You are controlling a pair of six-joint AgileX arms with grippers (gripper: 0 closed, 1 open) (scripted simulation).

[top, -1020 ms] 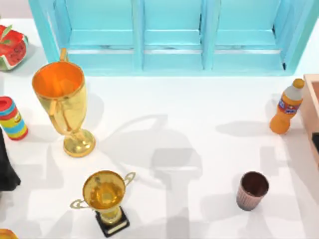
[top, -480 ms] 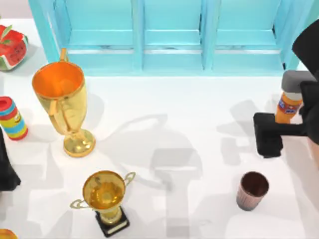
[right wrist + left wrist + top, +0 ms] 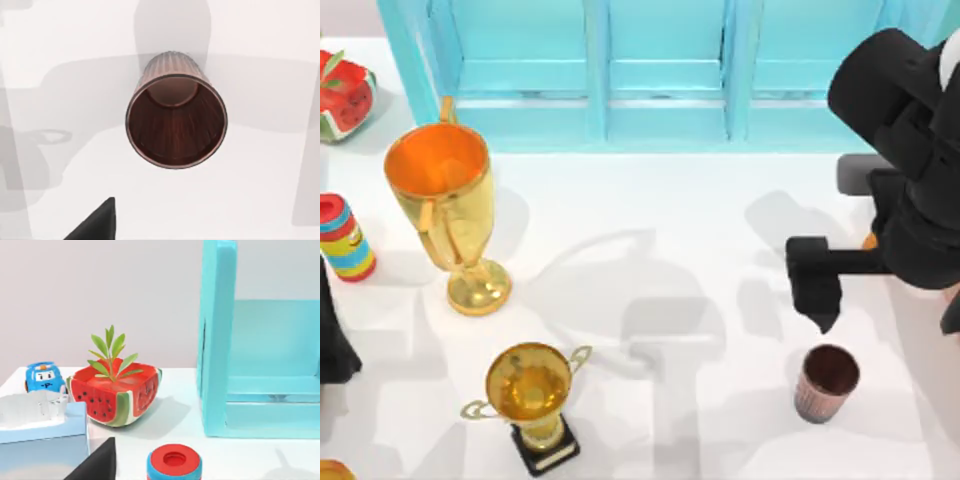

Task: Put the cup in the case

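The cup is a small ribbed copper-brown tumbler standing upright on the white table at the front right. In the right wrist view I look down into the cup's dark inside. My right gripper hangs just behind the cup and slightly to its left, above the table and not touching it. The right arm's black bulk covers the table's right edge, so only a thin peach sliver of the case shows there. My left gripper is parked at the left edge.
A turquoise cabinet spans the back. A tall gold trophy and a smaller one stand on the left. A watermelon planter, a striped can, a toy car and a tissue box crowd the far left.
My right arm has swung in from the right edge, moving left and forward toward the cup. It now covers the orange bottle and the case. The cup has not moved.
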